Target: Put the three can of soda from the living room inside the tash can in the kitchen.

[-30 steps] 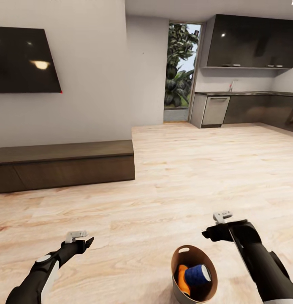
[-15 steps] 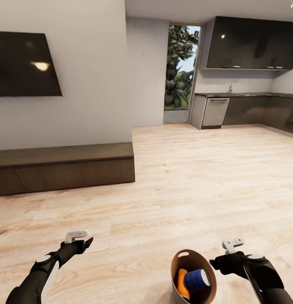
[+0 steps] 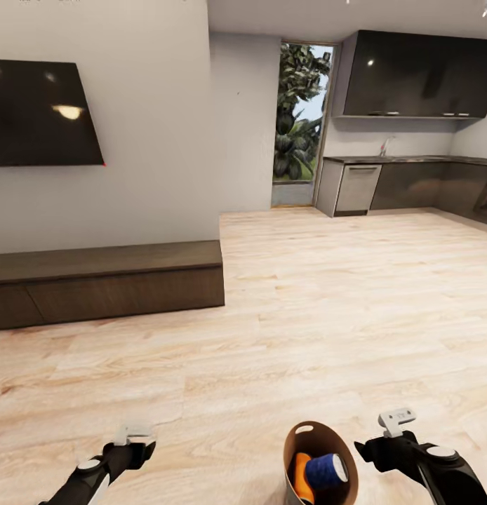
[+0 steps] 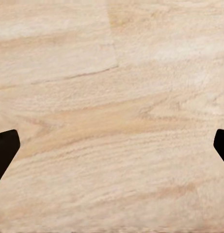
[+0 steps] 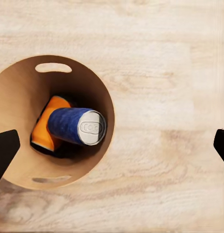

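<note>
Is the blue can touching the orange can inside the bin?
Touching. The right wrist view shows the blue can lying across the orange can in the bin, with no gap between them.

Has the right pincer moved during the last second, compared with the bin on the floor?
Yes. The right pincer came back toward the robot, from beyond the bin's rim to beside it.

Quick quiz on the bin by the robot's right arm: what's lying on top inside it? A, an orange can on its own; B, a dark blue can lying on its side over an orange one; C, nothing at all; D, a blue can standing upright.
B: in the right wrist view the dark blue can lies on its side, grey top showing, across an orange can inside the trash can.
</note>
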You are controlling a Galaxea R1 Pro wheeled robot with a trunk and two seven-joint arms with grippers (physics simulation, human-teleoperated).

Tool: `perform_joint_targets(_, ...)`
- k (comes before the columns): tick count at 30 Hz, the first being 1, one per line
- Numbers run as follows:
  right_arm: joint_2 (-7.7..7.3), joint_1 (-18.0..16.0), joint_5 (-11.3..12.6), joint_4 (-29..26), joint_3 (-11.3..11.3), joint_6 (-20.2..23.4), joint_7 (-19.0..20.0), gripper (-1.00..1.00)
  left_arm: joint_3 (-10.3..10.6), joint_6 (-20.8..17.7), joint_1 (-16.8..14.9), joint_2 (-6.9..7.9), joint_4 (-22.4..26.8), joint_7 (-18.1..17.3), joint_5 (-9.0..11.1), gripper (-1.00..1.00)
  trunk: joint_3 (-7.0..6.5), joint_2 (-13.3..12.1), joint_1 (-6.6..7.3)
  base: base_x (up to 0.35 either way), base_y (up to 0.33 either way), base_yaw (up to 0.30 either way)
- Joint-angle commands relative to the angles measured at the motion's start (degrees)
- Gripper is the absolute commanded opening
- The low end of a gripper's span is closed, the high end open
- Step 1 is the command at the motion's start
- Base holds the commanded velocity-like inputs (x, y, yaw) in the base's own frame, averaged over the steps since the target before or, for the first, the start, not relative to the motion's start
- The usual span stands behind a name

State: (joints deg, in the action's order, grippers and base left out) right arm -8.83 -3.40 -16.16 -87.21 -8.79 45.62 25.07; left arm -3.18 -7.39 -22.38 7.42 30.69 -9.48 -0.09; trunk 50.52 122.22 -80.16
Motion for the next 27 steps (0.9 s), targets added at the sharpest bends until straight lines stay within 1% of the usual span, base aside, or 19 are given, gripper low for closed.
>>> perform_joint_targets(1,-0.01,0.1,0.0,0.1,-0.2,-0.1,0.0,1.0,0.2,1.1,0.0,0.01,-1.2,0.3,0.0,1.0,-0.19,-0.4,0.23,0.0,0.0,0.0)
perform_joint_targets(5,-0.03,1.4,0.1,0.4,-0.6,-1.7,0.1,1.0,0.7,6.3,0.1,0.15,-6.7,1.1,-0.1,1.0,-0.91,-2.0,1.11,0.0,0.0,0.0)
perform_joint_targets(7,-0.04,3.7,0.1,1.1,-0.8,-6.5,-0.1,1.0,0.9,13.0,0.1,0.41,-14.2,1.4,-0.1,1.0,-1.27,-2.8,1.55,0.0,0.0,0.0)
perform_joint_targets(10,-0.06,5.1,0.1,3.1,-0.9,-10.5,-0.5,1.0,0.9,17.8,0.3,0.58,-19.3,1.6,0.0,1.0,-1.8,-4.0,2.2,0.0,0.0,0.0)
perform_joint_targets(12,-0.14,5.7,0.1,5.1,-1.0,-12.7,-0.7,1.0,0.9,20.1,1.0,0.64,-21.5,1.6,0.1,1.0,-2.16,-4.8,2.64,0.0,0.0,0.0)
perform_joint_targets(15,-0.28,6.2,0.1,8.8,-1.4,-15.4,-0.8,1.0,1.0,22.1,2.7,0.68,-23.4,1.7,0.1,1.0,-2.7,-6.0,3.3,0.0,0.0,0.0)
perform_joint_targets(18,-0.32,6.5,0.0,13.0,-3.2,-18.9,-0.9,1.0,1.0,23.4,4.7,0.67,-24.3,1.8,0.2,1.0,-3.24,-7.2,3.96,0.0,0.0,0.0)
perform_joint_targets(22,-0.37,6.6,-0.1,19.1,-6.0,-25.1,-0.9,1.0,1.0,25.1,6.8,0.71,-25.0,1.8,0.2,1.0,-3.96,-8.8,4.84,0.0,0.0,0.0)
perform_joint_targets(25,-0.52,6.7,-0.1,23.6,-7.2,-29.0,-0.9,1.0,1.0,26.0,8.5,0.6,-25.4,2.6,0.2,1.0,-4.5,-10.0,5.5,0.0,0.0,0.0)
perform_joint_targets(27,-0.6,6.7,-0.2,26.4,-7.6,-31.0,-1.0,1.0,1.0,26.4,9.8,0.5,-25.5,3.9,0.1,1.0,-4.86,-10.8,5.94,0.0,0.0,0.0)
